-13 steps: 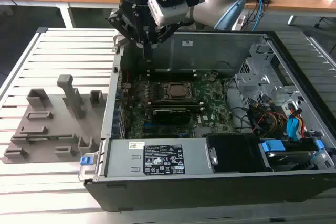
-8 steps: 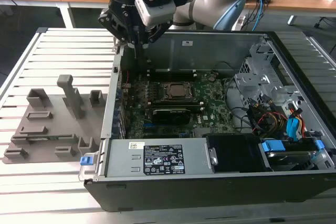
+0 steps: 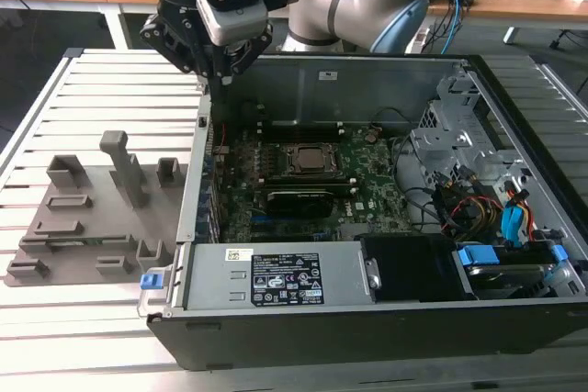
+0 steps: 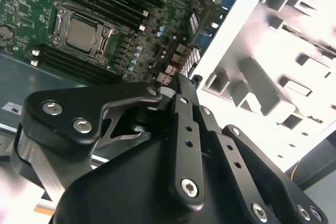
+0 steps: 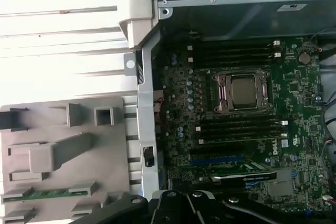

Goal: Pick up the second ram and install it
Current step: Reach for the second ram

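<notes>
The second ram (image 5: pixel 37 193) is a thin green stick lying in a slot of the grey holder tray (image 5: pixel 63 150); in the exterior view the ram (image 3: pixel 83 242) shows as a sliver near the tray's front. My gripper (image 3: pixel 223 72) hangs above the case's wall on the exterior view's left, well behind the tray and apart from the ram. Its black fingers (image 4: pixel 185 109) are pressed together with nothing between them. The green motherboard (image 5: pixel 304 124) lies in the open case, with dark memory slots (image 5: pixel 239 129) on either side of the processor socket (image 5: pixel 244 90).
The open computer case (image 3: pixel 386 71) stands on a slatted table (image 3: pixel 55 309). Its power supply (image 3: pixel 276 277) sits at the front, with a drive cage and cables (image 3: pixel 469 190) at the exterior view's right. An upright grey post (image 3: pixel 124 167) rises from the tray.
</notes>
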Controlling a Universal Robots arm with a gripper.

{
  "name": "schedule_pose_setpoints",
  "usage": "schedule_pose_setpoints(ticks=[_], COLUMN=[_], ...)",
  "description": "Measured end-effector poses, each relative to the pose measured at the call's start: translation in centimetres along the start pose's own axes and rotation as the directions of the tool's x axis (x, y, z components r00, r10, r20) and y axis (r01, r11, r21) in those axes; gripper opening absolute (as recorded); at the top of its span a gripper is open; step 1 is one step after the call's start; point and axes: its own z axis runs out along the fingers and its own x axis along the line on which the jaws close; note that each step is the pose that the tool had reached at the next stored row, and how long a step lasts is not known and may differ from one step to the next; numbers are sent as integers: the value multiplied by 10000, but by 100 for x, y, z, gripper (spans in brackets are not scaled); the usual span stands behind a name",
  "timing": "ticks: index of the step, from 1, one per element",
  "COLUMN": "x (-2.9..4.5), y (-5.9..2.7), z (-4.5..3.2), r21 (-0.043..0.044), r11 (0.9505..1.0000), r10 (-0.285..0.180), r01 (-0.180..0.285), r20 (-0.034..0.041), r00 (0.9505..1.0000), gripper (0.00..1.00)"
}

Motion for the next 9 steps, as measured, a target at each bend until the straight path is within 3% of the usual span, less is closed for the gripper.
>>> schedule_pose_setpoints(ticks=[9], x=[153], y=[-11], z=[-4], r21=[1], r11=[10000], r10=[0], r01=[0], r20=[0], r00=[10000], gripper=[11])
